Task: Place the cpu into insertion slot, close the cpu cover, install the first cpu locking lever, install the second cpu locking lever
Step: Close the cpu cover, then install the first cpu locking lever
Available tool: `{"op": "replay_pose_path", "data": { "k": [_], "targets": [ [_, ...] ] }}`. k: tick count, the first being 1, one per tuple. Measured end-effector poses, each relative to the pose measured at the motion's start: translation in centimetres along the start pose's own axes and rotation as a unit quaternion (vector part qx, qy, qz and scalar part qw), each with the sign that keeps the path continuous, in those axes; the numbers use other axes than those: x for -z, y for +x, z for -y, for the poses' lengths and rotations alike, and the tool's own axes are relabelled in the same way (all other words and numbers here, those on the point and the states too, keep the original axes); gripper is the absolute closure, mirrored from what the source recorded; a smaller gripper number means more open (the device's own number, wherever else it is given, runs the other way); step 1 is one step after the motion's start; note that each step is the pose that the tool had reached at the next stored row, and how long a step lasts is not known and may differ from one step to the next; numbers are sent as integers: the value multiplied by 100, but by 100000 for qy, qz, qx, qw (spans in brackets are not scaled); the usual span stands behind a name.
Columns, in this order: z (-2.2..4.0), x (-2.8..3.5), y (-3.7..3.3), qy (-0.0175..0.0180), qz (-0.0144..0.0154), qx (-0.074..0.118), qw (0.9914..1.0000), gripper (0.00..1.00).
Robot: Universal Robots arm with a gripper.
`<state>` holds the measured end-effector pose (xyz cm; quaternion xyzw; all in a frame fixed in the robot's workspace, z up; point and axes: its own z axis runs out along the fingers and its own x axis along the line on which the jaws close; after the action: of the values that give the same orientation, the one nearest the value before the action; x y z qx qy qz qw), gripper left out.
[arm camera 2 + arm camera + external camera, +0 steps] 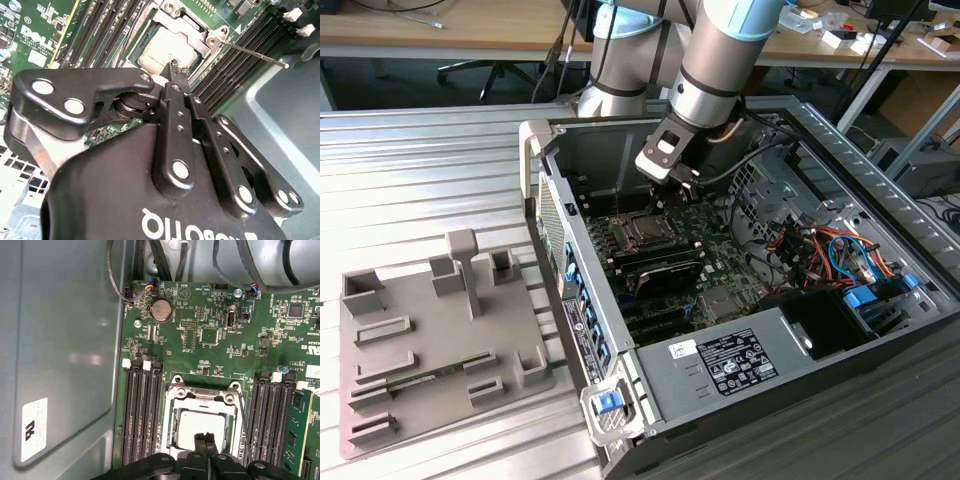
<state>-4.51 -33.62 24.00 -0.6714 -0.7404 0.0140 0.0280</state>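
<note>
cpu (200, 427): dull, pale metal face
cpu cover (202, 395): bright silver metal, shiny
gripper (206, 437): glossy black finish
motherboard (210, 315): matt green

One cpu (200, 426), one cpu cover (205, 391)

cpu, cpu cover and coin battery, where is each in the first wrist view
cpu (192, 427): first wrist view, middle of its silver face
cpu cover (202, 399): first wrist view, frame bar between the two screws
coin battery (161, 310): first wrist view, its round top
</note>
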Motion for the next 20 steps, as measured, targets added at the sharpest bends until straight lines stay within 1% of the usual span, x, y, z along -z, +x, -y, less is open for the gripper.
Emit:
{"op": "replay_pose_path", "data": {
  "k": [9, 10, 12, 17, 20],
  "targets": [
    [0, 2, 0, 6, 6, 3, 100000, 89],
    [0, 3, 0, -5, -155, 35, 100000, 89],
    [0, 1, 0, -14, -212, 278, 99999, 89],
    [0, 2, 0, 25, -148, 1798, 99984, 89],
    [0, 2, 0, 64, -80, 3356, 99944, 89]
  ]
}}
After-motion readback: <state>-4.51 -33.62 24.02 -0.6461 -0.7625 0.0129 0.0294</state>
